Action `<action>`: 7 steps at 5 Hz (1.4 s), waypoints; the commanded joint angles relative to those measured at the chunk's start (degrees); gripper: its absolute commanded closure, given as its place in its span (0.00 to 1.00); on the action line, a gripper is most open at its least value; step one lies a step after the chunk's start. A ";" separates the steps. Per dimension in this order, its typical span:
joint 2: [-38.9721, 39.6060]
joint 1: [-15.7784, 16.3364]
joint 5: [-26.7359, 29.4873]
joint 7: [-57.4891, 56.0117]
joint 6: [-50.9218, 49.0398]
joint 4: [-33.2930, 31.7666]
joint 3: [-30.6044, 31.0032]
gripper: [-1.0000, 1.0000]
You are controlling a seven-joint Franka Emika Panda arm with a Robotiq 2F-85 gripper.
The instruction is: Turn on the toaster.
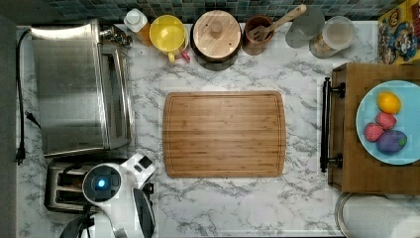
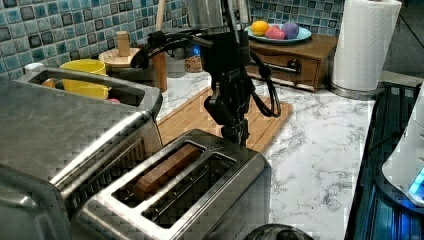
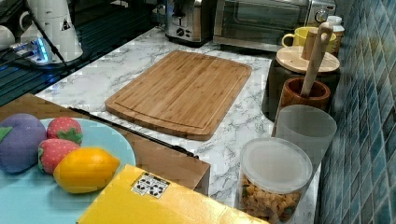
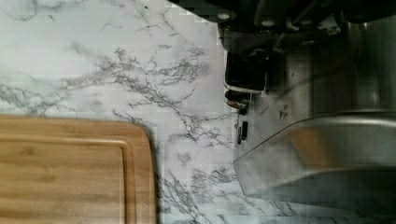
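- You have one toaster (image 2: 200, 185), with two slots.
- You have one toaster oven (image 1: 79, 89).
- You have one cutting board (image 1: 224, 134).
- You have one yellow mug (image 1: 167, 33).
- You have one blue plate (image 1: 369, 106) holding four toy fruits.
- You have one paper towel roll (image 2: 365, 42).

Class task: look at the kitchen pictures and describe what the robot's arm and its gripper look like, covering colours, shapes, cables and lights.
In the top view the arm is white and rounded, with a dark round cap holding a glowing blue light. In the left view the gripper is a black, blocky assembly, with thick black cables looping beside it.
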 commanded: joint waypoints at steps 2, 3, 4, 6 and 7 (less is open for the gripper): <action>8.59 -2.68 1.12 -2.85 5.98 -8.52 -3.65 1.00; 3.95 -0.43 8.18 -10.17 15.04 -18.49 -1.69 1.00; 9.20 1.05 8.70 -10.21 19.16 -19.91 -0.63 1.00; 10.99 0.60 6.75 -9.23 16.08 -16.21 -0.17 1.00; 10.99 0.63 6.77 -9.23 16.09 -16.21 -0.19 1.00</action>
